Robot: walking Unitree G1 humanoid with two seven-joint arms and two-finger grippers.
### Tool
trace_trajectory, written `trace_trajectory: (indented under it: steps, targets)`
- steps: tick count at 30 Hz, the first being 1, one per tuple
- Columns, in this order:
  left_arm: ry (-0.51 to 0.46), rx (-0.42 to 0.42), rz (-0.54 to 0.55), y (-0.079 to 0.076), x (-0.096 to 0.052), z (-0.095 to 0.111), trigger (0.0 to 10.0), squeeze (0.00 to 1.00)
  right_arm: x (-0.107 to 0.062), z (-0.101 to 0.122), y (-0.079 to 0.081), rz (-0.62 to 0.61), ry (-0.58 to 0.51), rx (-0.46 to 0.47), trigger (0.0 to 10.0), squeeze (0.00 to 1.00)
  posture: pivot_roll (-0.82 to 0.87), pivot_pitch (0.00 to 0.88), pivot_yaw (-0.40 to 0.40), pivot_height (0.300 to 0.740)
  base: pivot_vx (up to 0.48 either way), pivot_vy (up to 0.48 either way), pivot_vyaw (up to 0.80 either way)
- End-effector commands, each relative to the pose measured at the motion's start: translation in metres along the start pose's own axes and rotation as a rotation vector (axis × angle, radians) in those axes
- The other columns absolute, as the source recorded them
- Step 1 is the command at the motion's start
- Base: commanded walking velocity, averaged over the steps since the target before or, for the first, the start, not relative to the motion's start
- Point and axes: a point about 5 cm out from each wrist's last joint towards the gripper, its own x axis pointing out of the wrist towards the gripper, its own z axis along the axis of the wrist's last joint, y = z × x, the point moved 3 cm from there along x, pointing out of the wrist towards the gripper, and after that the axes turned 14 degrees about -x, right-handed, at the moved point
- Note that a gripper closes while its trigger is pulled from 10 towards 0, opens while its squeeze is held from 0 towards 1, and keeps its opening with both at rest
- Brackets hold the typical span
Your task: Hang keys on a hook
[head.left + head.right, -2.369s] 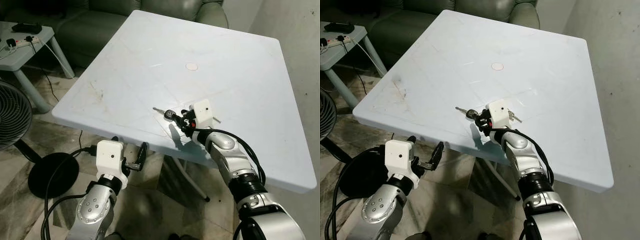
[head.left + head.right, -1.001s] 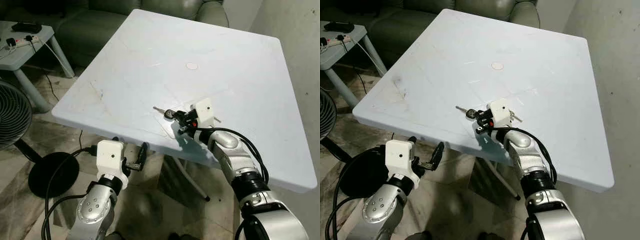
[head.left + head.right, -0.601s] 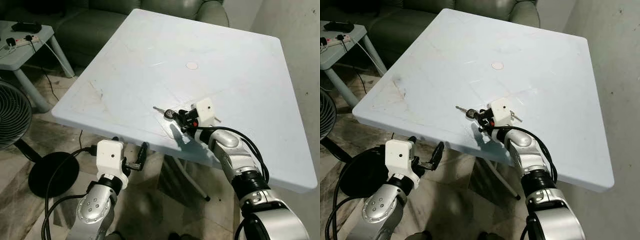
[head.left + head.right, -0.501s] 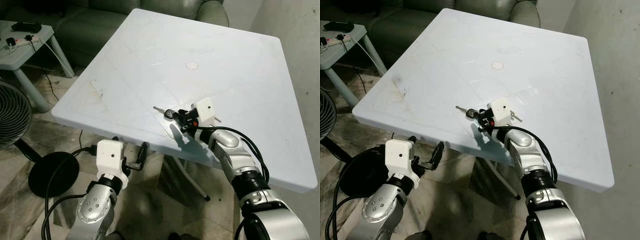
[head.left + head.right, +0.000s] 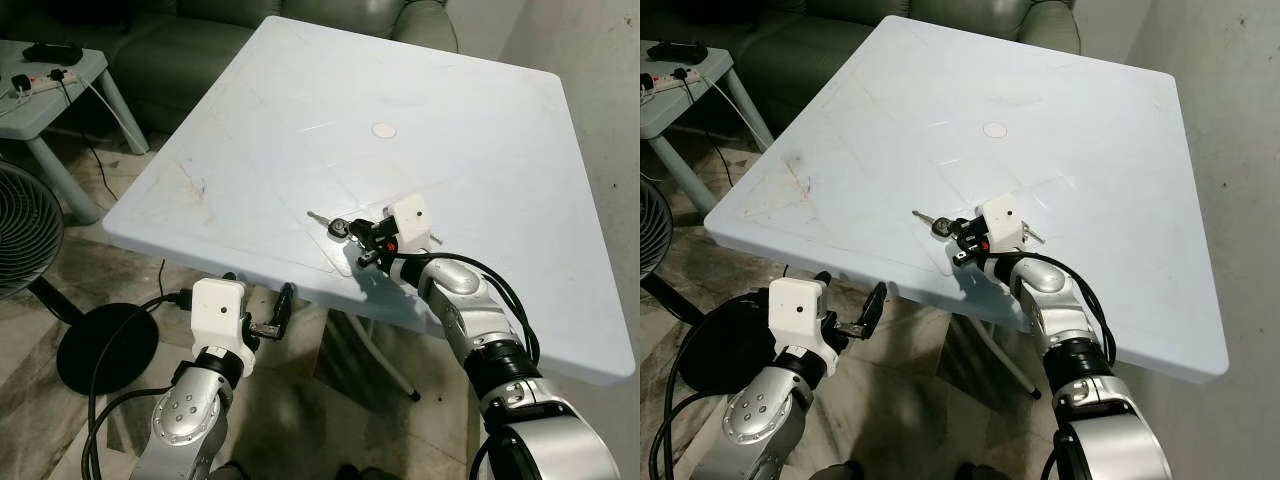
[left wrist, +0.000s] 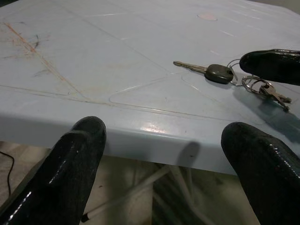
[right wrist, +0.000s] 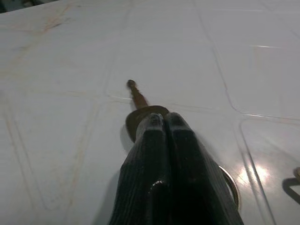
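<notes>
Right gripper (image 7: 160,123) closed — fingertips over keys (image 6: 219,74) on table (image 5: 300,100)

- Even indoor light; head views sharp.
- Pale surface (image 5: 300,120) bright, with a soft shadow beneath the right jaws.
- Wrist views dimmer; near jaws blurred, small glare spot beside them.

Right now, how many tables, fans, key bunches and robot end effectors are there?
Tables: 2 (large, small)
Fan: 1
Key bunch: 1
End effectors: 2 (left, right)
Total: 6
</notes>
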Motion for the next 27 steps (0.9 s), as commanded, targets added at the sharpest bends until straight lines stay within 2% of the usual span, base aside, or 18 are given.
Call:
trace_trajectory:
  steps: [1, 2, 5, 6, 7, 16, 17, 18, 19, 20, 21, 27]
  targets:
    - [-0.008, -0.009, 0.002, -0.0011, -0.0013, 0.0032, 10.0, 0.0, 0.0002, -0.0003, 0.0018, 0.019, -0.004, 0.014, 10.0, 0.71, 0.13, 0.188, -0.06, 0.74, 0.0, 0.0, 0.0]
    - [-0.008, -0.009, 0.002, -0.0011, -0.0013, 0.003, 10.0, 0.0, 0.0, -0.0006, 0.0015, 0.02, -0.004, 0.024, 10.0, 1.0, 0.13, 0.188, -0.061, 0.74, 0.0, 0.0, 0.0]
    - [-0.008, -0.011, 0.004, -0.0009, -0.001, 0.003, 10.0, 0.0, 0.0005, -0.0033, -0.0009, -0.004, 0.027, -0.019, 10.0, 1.0, 0.13, 0.188, -0.061, 0.74, 0.0, 0.0, 0.0]
    - [-0.008, -0.012, 0.004, -0.001, -0.0011, 0.003, 10.0, 0.0, 0.0006, -0.0034, 0.0002, 0.008, 0.025, -0.02, 10.0, 0.29, 0.13, 0.187, -0.061, 0.74, 0.0, 0.0, 0.0]
    - [-0.008, -0.012, 0.004, -0.001, -0.0011, 0.003, 10.0, 0.0, 0.0005, -0.0026, 0.0016, 0.021, 0.016, -0.018, 10.0, 0.0, 0.13, 0.188, -0.061, 0.74, 0.0, 0.0, 0.0]
    - [-0.009, -0.014, 0.005, -0.0009, -0.001, 0.003, 10.0, 0.0, 0.0, -0.0018, 0.0033, 0.038, 0.006, -0.017, 10.0, 0.0, 0.13, 0.188, -0.061, 0.74, 0.0, 0.0, 0.0]
    - [-0.01, -0.015, 0.006, -0.001, -0.0009, 0.0033, 10.0, 0.0, -0.0004, -0.0013, 0.0028, 0.033, -0.001, -0.012, 7.6, 0.0, 0.13, 0.188, -0.062, 0.74, 0.0, 0.0, 0.0]
    - [-0.01, -0.015, 0.006, -0.001, -0.0009, 0.0034, 10.0, 0.0, -0.0005, -0.0015, 0.0023, 0.029, 0.001, -0.011, 7.6, 0.0, 0.13, 0.188, -0.062, 0.74, 0.0, 0.0, 0.0]
    - [-0.01, -0.016, 0.006, -0.001, -0.001, 0.0033, 10.0, 0.0, -0.0006, -0.0015, 0.0019, 0.025, 0.001, -0.012, 2.4, 0.0, 0.13, 0.189, -0.061, 0.74, 0.0, 0.0, 0.0]
    - [-0.01, -0.015, 0.005, -0.0012, -0.001, 0.0032, 10.0, 0.0, -0.0009, -0.0004, 0.002, 0.03, -0.009, -0.023, 0.6, 0.0, 0.13, 0.188, -0.062, 0.74, 0.0, 0.0, 0.0]
    - [-0.01, -0.015, 0.005, -0.0012, -0.001, 0.0033, 10.0, 0.0, -0.001, -0.0005, 0.0019, 0.029, -0.009, -0.019, 0.0, 0.0, 0.13, 0.19, -0.062, 0.74, 0.0, 0.0, 0.0]
    - [-0.012, -0.015, 0.006, -0.001, -0.0004, 0.0036, 10.0, 0.0, -0.0016, 0.0006, 0.0015, 0.027, -0.02, -0.024, 0.0, 0.0, 0.13, 0.189, -0.062, 0.74, 0.0, 0.0, 0.0]
